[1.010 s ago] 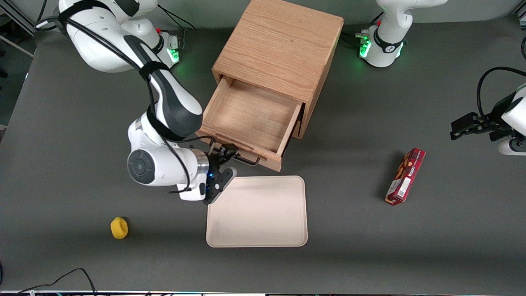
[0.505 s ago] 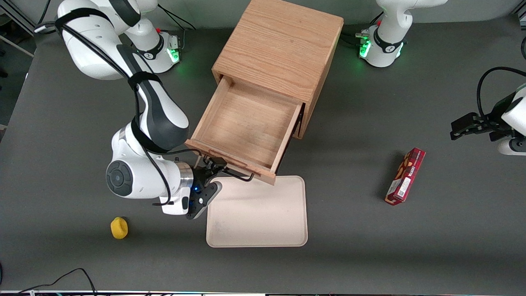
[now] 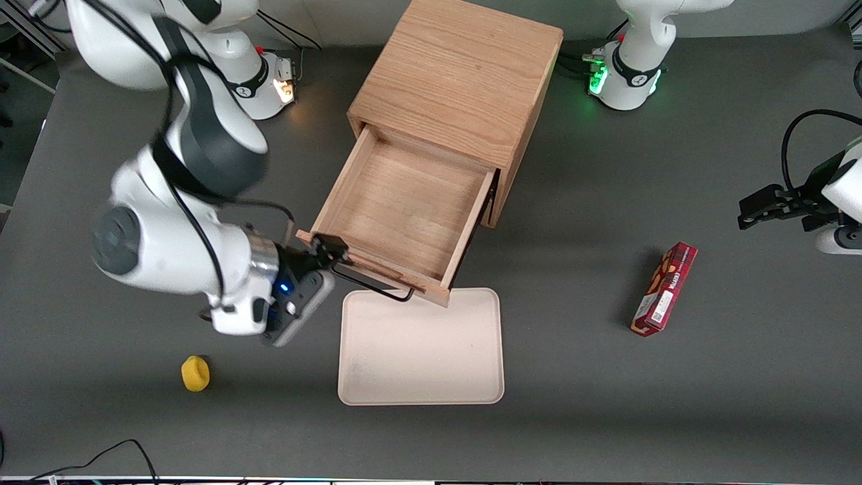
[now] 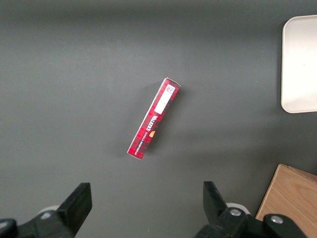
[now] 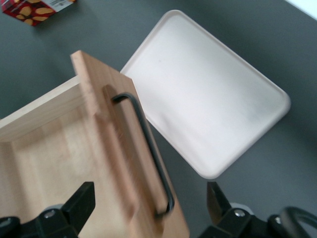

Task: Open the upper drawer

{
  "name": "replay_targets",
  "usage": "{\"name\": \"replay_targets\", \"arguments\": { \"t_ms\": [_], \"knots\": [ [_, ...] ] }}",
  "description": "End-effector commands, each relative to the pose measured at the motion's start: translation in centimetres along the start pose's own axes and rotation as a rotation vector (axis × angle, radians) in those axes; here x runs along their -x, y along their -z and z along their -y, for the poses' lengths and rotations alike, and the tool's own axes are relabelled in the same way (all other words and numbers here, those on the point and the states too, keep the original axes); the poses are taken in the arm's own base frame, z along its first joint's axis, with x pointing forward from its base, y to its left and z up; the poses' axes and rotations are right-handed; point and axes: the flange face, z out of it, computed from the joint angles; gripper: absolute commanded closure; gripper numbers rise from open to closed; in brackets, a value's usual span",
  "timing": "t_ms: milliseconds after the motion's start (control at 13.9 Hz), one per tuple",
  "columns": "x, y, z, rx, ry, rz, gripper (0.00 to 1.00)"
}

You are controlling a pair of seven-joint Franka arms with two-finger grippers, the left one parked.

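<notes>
The upper drawer (image 3: 404, 202) is pulled well out of the light-oak cabinet (image 3: 458, 74); its plain wooden inside is bare. Its black wire handle (image 3: 374, 286) runs along the drawer front, above the edge of the tray. My right gripper (image 3: 328, 252) is open and holds nothing. It sits at the end of the drawer front toward the working arm's end of the table. In the right wrist view the gripper (image 5: 151, 201) has its black fingers (image 5: 81, 203) spread wide, with the handle (image 5: 148, 148) and drawer front (image 5: 114, 163) ahead of them. The lower drawer is hidden.
A cream tray (image 3: 421, 347) lies flat on the table in front of the open drawer, also in the right wrist view (image 5: 208, 94). A small yellow object (image 3: 195, 372) lies nearer the front camera. A red snack box (image 3: 663, 288) lies toward the parked arm's end.
The drawer slid farther out of the cabinet. My gripper then rose from the handle, still open, and moved off toward the working arm's end of the drawer front.
</notes>
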Motion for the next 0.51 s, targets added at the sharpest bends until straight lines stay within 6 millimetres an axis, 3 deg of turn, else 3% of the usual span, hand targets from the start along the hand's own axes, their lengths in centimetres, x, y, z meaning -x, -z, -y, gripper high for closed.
{"name": "replay_targets", "arguments": {
  "t_ms": [0,144,216,361,433],
  "knots": [
    [2.6,4.5,2.2,0.101,-0.135,0.007,0.00],
    [5.2,8.5,3.1,0.119,-0.288,0.008,0.00],
    [7.2,11.0,2.2,0.136,-0.414,0.010,0.00],
    [12.1,16.4,0.4,0.179,-0.568,0.036,0.00],
    [15.5,18.4,0.1,0.196,-0.615,0.110,0.00]
  ]
}}
